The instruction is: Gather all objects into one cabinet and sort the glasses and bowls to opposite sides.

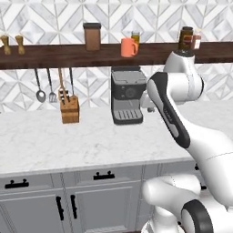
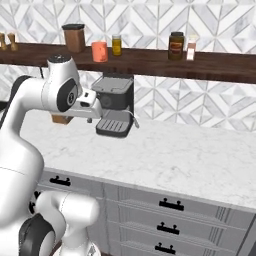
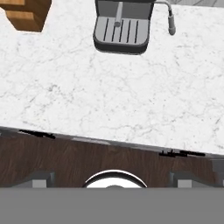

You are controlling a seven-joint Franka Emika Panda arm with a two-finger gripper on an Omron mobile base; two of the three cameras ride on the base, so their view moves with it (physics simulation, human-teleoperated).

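Orange mug (image 1: 128, 47) stands upright on the wall shelf (image 1: 45, 55), handle toward the shelf's right end. Tool (image 3: 112, 177) jaws spread wide, empty, above the desk (image 3: 109, 96).

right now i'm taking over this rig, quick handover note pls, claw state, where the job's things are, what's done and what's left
Claw: open, holding nothing, looking down over the marble counter in front of the coffee machine.
Job's things: the orange mug stands on the dark wooden wall shelf, between the brown canister and a jar.
Done: nothing judged from here; the orange mug is not in a cabinet.
Left: collect the mugs and bowl into one cabinet, mugs on one side, bowl on the other.
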